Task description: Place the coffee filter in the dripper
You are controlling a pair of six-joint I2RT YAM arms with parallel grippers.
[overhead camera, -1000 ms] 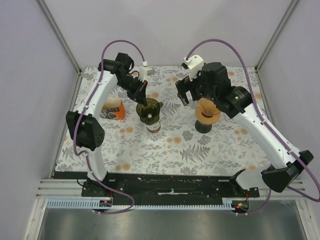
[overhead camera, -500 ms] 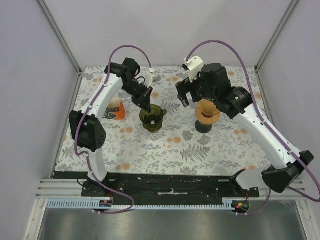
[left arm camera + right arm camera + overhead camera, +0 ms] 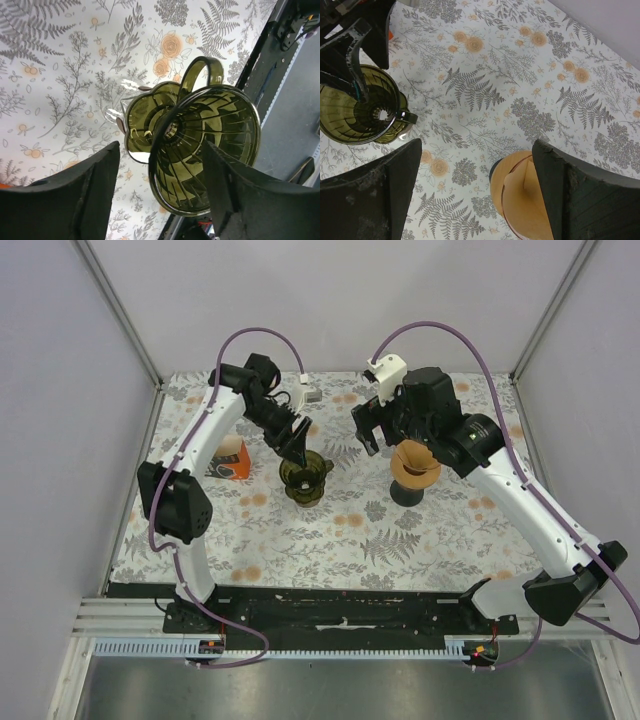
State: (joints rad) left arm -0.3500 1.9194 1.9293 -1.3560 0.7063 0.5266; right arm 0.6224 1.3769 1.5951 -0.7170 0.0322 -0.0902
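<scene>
The coffee filter (image 3: 414, 462) sits as a brown paper cone on a black stand (image 3: 404, 495), right of centre on the table (image 3: 330, 540) and well apart from the dripper (image 3: 304, 477). The dripper is olive-green glass and stands upright to the left, with nothing in its mouth. So the filter is not yet picked up, by my reading.

The right tool (image 3: 476, 150) hangs above the filter's far-left side with its jaws wide apart and nothing between them. The left tool (image 3: 160, 146) is also spread apart and empty. It hovers over the dripper's far rim, and I cannot tell whether one of its fingers (image 3: 355, 55) touches the glass.

Several things could go wrong:
- The paper is thin, so a hard or off-centre pinch may crumple the cone or fold one wall inward.
- A pinch that drags sideways may tip the narrow stand.
- With the left tool so close to the rim, a small sideways move could knock the dripper over.
- While that arm hangs there it blocks the mouth, so bringing the filter across risks the arms colliding.
</scene>
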